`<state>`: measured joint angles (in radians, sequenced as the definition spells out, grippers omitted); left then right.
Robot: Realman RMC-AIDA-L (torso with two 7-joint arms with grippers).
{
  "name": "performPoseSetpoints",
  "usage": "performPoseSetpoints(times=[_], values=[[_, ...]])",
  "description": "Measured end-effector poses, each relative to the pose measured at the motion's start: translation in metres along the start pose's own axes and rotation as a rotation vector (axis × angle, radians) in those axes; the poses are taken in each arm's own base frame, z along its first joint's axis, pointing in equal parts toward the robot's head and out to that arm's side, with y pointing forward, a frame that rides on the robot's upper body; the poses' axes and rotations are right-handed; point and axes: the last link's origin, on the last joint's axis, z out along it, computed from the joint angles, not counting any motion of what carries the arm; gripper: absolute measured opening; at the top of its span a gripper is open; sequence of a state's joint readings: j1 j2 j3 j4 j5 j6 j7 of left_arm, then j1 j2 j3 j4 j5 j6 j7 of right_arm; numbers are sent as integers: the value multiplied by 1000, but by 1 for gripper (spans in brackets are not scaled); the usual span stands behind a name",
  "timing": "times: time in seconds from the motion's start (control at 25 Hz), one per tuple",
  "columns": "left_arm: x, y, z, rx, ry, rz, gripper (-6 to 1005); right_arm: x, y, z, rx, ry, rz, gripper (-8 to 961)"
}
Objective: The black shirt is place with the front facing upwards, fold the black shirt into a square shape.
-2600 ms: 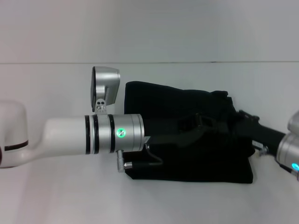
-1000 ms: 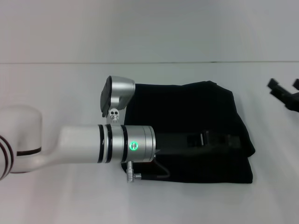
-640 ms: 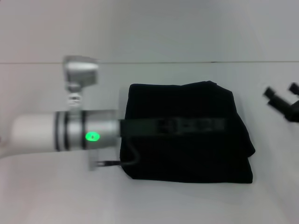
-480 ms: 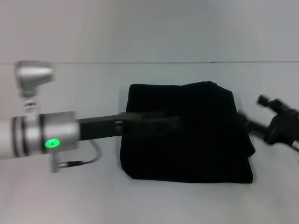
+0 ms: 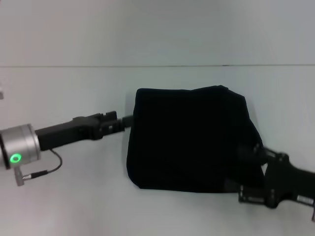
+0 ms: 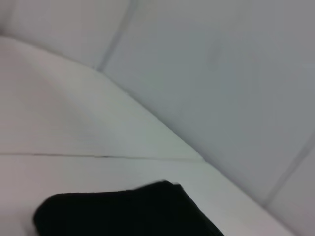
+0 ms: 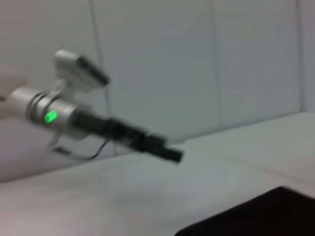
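Shirt [image 5: 192,140] sits folded between my grippers; right gripper [image 5: 251,162] touches its near-right corner, left gripper [image 5: 129,119] beside its left edge, jaws open.

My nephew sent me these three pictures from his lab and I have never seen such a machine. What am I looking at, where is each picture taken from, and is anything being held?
This is a two-armed robot folding clothes. The wide picture comes from a camera on its head, looking down at a white table. On the table lies the black shirt, folded into a rough square. The left gripper, the hand on the end of the left arm, sits just beside the shirt's left edge. The right gripper is at the shirt's near right corner, black against black, but it is open and grips nothing.

The other two pictures come from cameras on the wrists. The left wrist view shows a corner of the shirt with the wall behind. The right wrist view looks across the table at the left arm and gripper, with a bit of shirt below. Nothing is held.
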<state>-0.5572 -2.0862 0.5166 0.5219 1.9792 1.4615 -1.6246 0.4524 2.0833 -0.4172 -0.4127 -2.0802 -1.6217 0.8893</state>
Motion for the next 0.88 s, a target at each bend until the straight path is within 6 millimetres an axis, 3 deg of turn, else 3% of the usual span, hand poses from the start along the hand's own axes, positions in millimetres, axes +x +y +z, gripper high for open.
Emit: performPoseSetpoints(times=[0.28, 0.48, 0.88], values=[[7, -21, 24, 152, -9, -98, 824, 25, 19, -14, 5, 54, -31, 940], [11, -38, 40, 282, -21, -324, 823, 32, 24, -21, 27, 64, -9, 941], [11, -30, 83, 343, -65, -368, 818, 38, 29, -27, 32, 77, 8, 941]])
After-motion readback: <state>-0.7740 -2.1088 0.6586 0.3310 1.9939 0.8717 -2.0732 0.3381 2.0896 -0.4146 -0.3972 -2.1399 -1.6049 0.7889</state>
